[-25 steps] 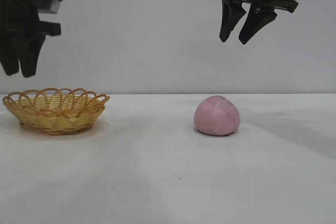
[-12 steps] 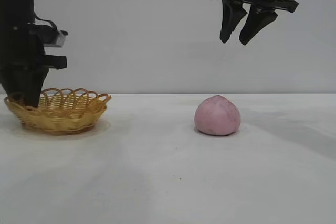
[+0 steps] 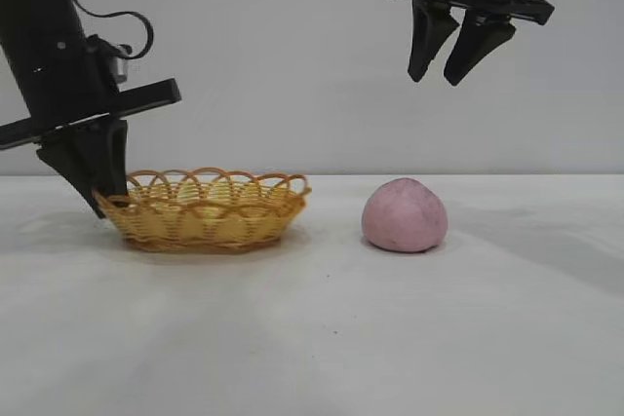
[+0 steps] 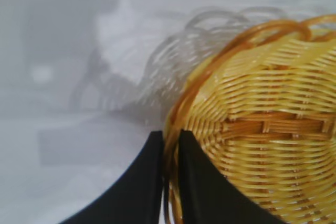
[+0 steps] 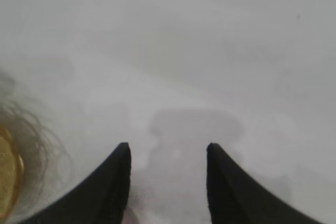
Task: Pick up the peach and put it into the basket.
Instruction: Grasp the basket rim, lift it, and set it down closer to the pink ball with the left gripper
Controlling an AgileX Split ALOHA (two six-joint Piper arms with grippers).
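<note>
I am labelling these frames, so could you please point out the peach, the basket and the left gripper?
peach (image 3: 405,215): exterior view, middle of its pink dome.
basket (image 3: 210,222): exterior view, front woven wall.
left gripper (image 4: 169,182): left wrist view, between fingertips clamped on the basket's rim.

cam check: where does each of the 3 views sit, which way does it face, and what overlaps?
Exterior: table level, facing both arms; basket, peach, left end effector on the basket's rim, right end effector raised.
Left wrist: looks down its fingers, pinching the rim.
Right wrist: looks down between open fingers at bare table.
Shared: basket, in all three.
</note>
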